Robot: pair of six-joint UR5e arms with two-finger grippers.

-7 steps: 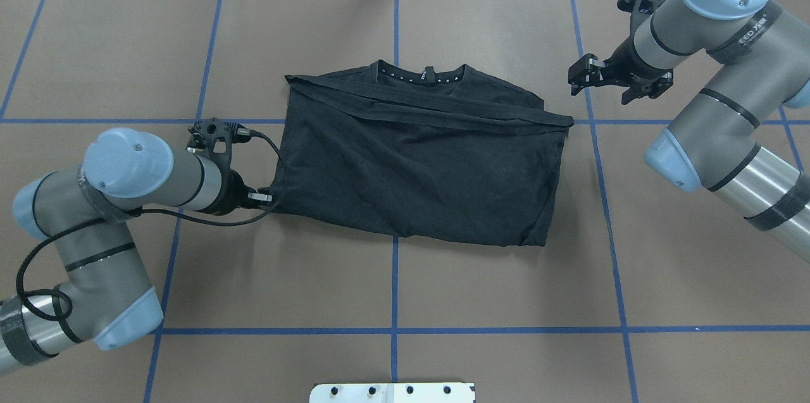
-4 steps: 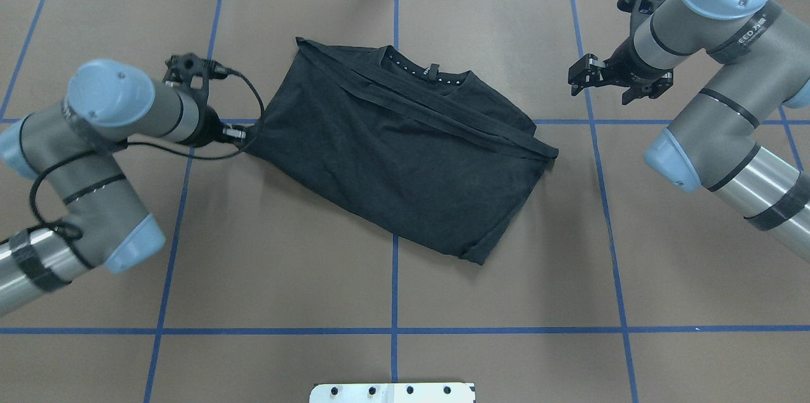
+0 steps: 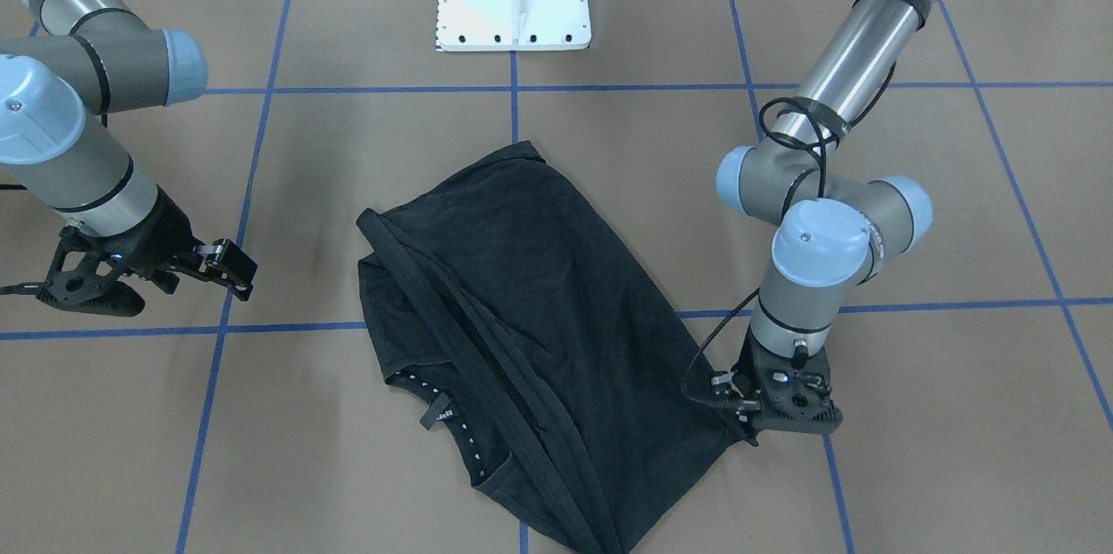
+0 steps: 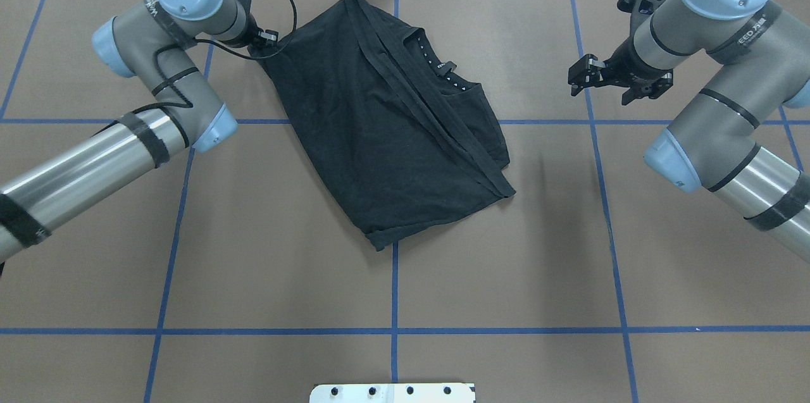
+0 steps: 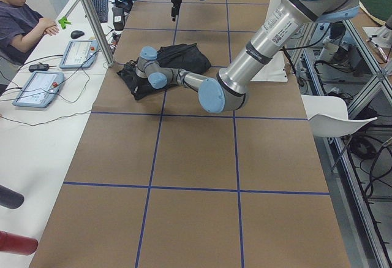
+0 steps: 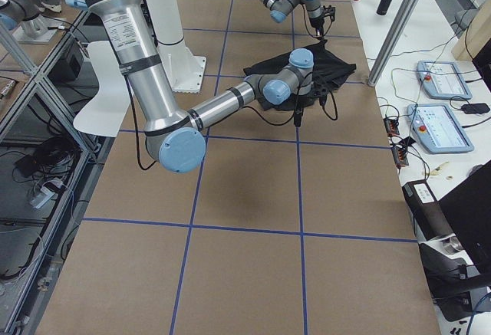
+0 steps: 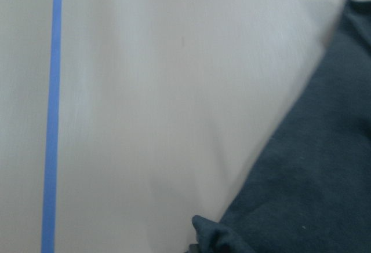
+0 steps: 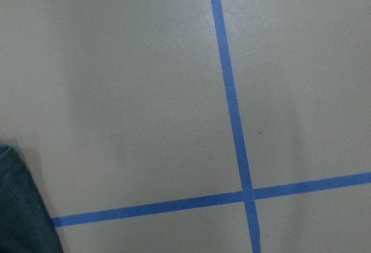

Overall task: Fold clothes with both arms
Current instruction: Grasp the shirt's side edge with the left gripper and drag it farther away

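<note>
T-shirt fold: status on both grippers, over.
Left gripper shut on T-shirt corner. Right gripper open, clear of the cloth. T-shirt partly folded, skewed on the table. Nothing in the way.

1. Right arm (image 4: pixel 753 28), upper right of the overhead view: white "ECD", then one unclear character.
2. Left arm (image 4: pixel 154 6), upper left: white lettering, unreadable.
3. Neck tag (image 4: pixel 447 67) of the shirt (image 4: pixel 380 137): white print, too small to read.
</note>
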